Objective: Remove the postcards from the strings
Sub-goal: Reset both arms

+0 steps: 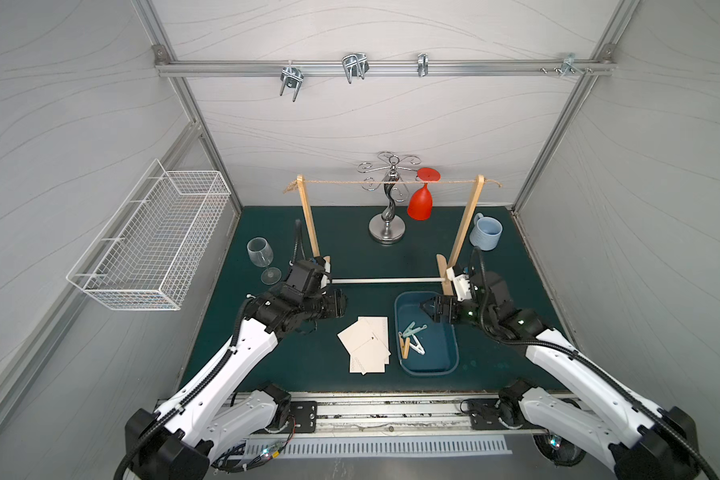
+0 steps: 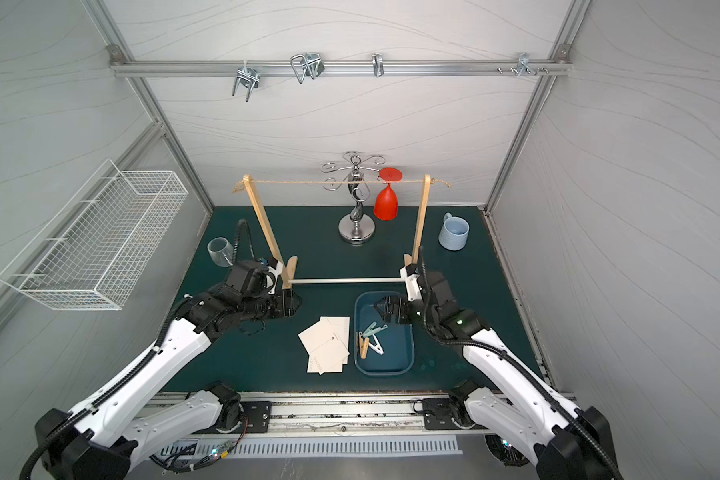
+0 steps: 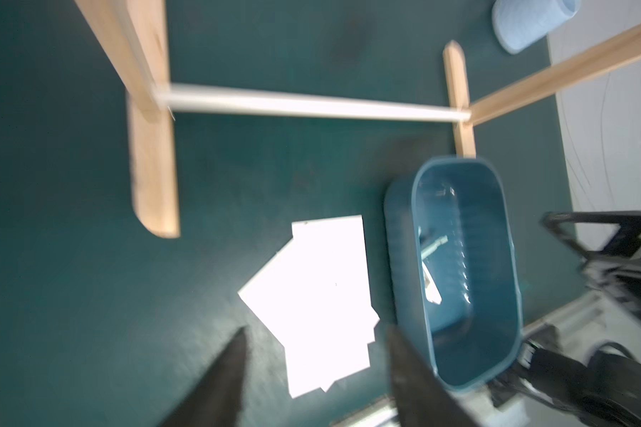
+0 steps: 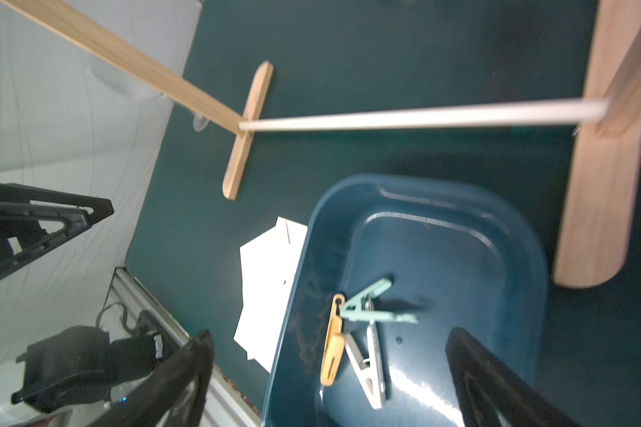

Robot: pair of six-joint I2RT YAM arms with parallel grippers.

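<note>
The postcards are off the line. In both top views I see them as a loose, overlapping white stack lying flat on the dark green mat, at the lower middle of the frame; I count three edges fanned out. The jute string runs bare across the upper middle, stretched between the tops of two wooden posts with frayed ends past each one. Just right of the cards sits a teal plastic bin with a few clothespins in it; my right wrist view shows a mint one, an orange one and a white one piled together. The right gripper hangs over the upper end of that bin with its jaws spread wide and nothing between them. The left gripper sits up and left of the cards, near the foot of the left post, jaws also apart and empty; that view is blurred. A white dowel joins the feet of the posts. Further out, a clear wine glass stands at middle left and a pale blue mug at middle right. A red goblet hangs upside down from a chrome stand behind the string, and a white wire basket hangs on the left wall.
</note>
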